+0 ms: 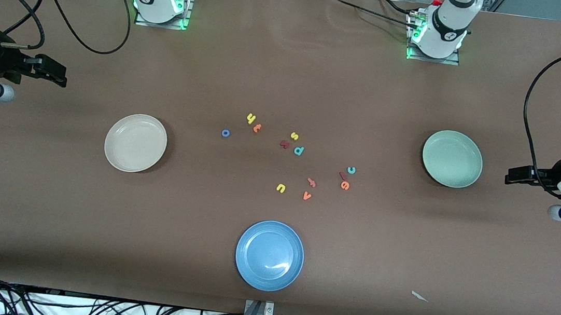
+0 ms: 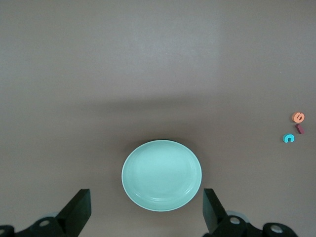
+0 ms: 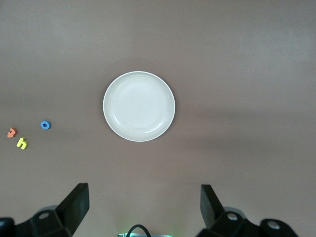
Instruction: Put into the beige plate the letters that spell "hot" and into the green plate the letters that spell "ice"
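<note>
Even overhead light, soft shadows, glare spot on blue plate [image 1: 277, 265], sharp focus

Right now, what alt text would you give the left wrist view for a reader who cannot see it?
A round pale mint-green shallow plate lies empty on the brown table, framed by the open left pincer. Off to one side, apart from the plate, three tiny toy letters cluster: an orange "e", a dark red "i" and a teal "c".

No printed labels or brand marks legible. Only readable characters are the toy letters themselves on the surface [image 1: 289, 75]: yellow h [image 1: 250, 118], orange t [image 1: 257, 128], blue o [image 1: 225, 133], yellow s [image 1: 294, 136], teal p [image 1: 299, 150], teal c [image 1: 351, 170], orange e [image 1: 345, 185], yellow u [image 1: 281, 188], orange v [image 1: 307, 196]
</note>
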